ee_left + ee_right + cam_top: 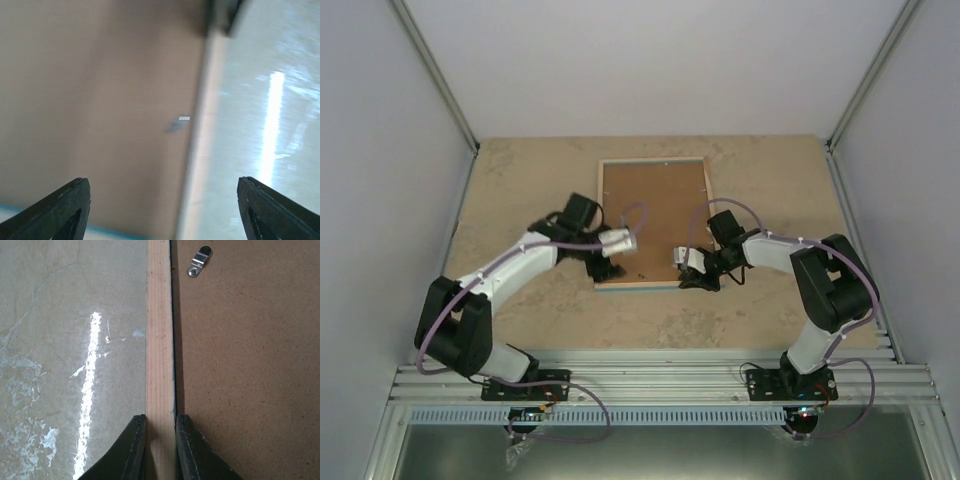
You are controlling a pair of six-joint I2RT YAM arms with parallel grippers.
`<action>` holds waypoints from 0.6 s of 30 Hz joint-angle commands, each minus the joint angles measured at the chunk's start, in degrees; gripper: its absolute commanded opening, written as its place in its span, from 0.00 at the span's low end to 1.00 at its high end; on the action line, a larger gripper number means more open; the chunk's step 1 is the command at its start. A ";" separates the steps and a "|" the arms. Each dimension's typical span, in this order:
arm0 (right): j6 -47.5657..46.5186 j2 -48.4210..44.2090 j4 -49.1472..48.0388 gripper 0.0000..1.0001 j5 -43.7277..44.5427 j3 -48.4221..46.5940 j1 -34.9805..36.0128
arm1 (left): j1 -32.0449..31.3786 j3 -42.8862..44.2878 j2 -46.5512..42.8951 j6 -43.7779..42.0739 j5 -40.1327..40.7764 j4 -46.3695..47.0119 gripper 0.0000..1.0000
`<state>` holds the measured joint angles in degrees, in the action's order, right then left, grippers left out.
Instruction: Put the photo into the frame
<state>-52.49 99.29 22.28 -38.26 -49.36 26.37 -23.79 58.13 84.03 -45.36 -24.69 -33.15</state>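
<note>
The frame point(653, 161) lies face down on the table, its light wood rim around a brown backing board point(655, 215). The photo is not in view. My left gripper point(610, 266) is open above the frame's near left corner. In the left wrist view its fingers point(65, 210) straddle the blurred wood rim point(199, 150) without touching it, and a turquoise strip point(50, 227) shows at the bottom. My right gripper point(694, 278) is at the near right corner. In the right wrist view this gripper point(160, 440) is shut on the wood rim point(160, 340).
A small metal clip point(200, 261) sits on the backing board point(240, 365) near the rim; another shows blurred in the left wrist view point(179, 124). The beige stone-look table point(770, 190) surrounds the frame. White walls close in the sides and back.
</note>
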 commanded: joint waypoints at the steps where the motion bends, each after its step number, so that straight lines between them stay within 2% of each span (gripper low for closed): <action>1: 2.66 1.46 -0.37 0.01 -2.24 -1.06 0.76 | -7.22 -8.14 -3.46 0.06 1.46 7.71 0.83; 7: 3.85 1.57 -1.11 0.01 -1.73 -0.75 1.40 | -11.50 -7.48 2.90 3.00 2.56 12.23 0.85; 11: 4.23 1.35 -1.35 0.01 -1.49 -0.53 1.40 | -12.26 -7.62 6.14 -0.35 3.03 13.54 0.86; 18: 4.59 0.88 -1.96 0.01 -1.21 -0.04 1.40 | -12.51 -5.49 12.70 -4.49 4.87 13.30 0.78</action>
<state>-49.69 99.90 20.75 -38.28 -49.80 27.51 -35.88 50.28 94.00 -46.37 -20.73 -20.93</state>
